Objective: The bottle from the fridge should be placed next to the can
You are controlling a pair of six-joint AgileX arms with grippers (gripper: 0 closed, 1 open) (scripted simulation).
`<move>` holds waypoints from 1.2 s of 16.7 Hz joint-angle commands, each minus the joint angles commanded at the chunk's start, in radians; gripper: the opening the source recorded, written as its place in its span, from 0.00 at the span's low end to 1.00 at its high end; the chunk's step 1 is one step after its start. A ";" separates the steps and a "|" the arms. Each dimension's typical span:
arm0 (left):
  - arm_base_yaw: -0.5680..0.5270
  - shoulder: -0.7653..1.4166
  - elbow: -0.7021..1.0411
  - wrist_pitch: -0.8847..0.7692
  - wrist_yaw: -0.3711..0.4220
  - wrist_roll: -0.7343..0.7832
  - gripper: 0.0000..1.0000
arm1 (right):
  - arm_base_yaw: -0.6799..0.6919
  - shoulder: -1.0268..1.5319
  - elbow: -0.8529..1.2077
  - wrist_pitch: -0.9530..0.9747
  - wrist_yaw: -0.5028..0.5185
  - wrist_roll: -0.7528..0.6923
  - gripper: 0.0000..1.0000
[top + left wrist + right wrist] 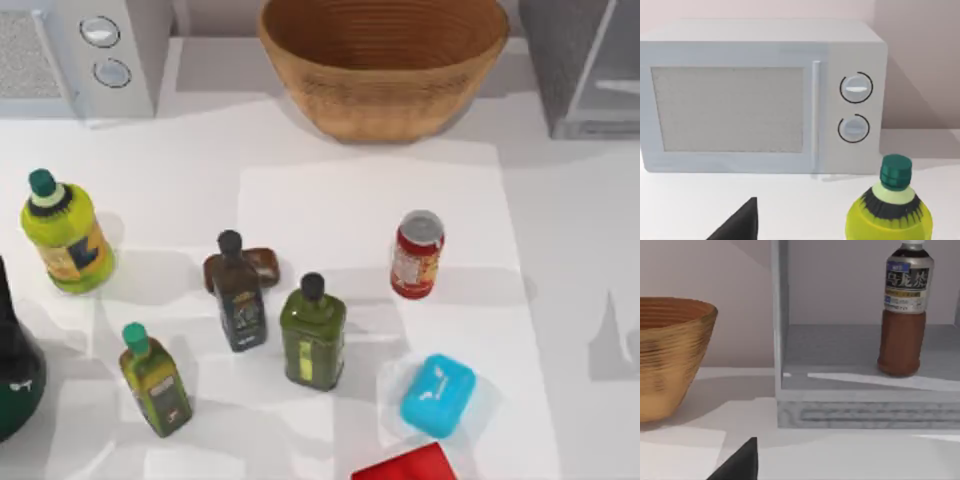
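Reddish-brown bottle point(903, 310) upright inside open fridge point(850, 405), wicker basket point(670, 355) beside; claw states untellable.

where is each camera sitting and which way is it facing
Top view: above the table, looking down on bottles, can and basket.
Left wrist view: low, facing the microwave; dark left gripper tip at the edge.
Right wrist view: low, facing the open fridge holding the bottle; right gripper tip.
Shared: top and right wrist views both show the basket.
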 joint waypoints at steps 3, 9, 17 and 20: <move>0.000 0.000 0.000 0.000 0.000 0.000 1.00 | -0.002 0.010 0.008 0.008 -0.001 0.000 1.00; 0.000 0.000 0.000 0.000 0.000 0.000 1.00 | -0.047 0.294 0.194 0.199 -0.036 0.004 1.00; 0.000 0.000 0.000 0.000 0.000 0.000 1.00 | -0.145 1.186 0.601 0.618 -0.126 0.011 1.00; 0.000 0.000 0.000 0.000 0.000 0.000 1.00 | -0.182 1.542 0.752 0.773 -0.158 0.012 1.00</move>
